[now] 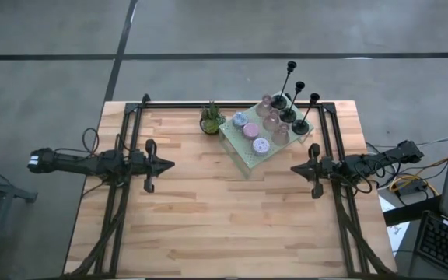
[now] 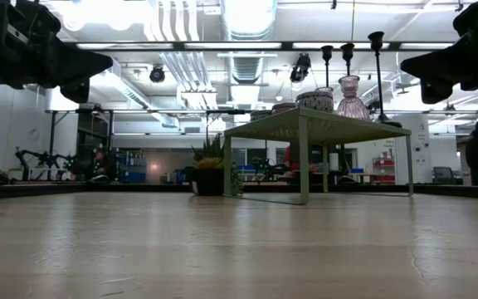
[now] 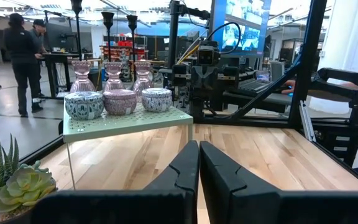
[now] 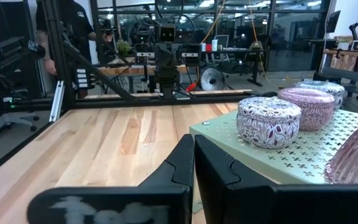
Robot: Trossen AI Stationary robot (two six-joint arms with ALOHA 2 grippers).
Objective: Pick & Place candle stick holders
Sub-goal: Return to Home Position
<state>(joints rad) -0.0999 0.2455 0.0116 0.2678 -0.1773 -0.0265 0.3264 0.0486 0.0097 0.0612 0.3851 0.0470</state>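
Left pincer: raised above the left side of the tabletop, fingers together, holding nothing.

Small potted plant: stands on the tabletop near the far edge, just beside the left corner of the pale green perforated platform.

The platform carries three parallel rows:
- three pastel round holders in front
- three pinkish glass cups in the middle
- three black stemmed holders along the rear edge

Right pincer: raised near the platform's right side and apart from it, fingers together, holding nothing.
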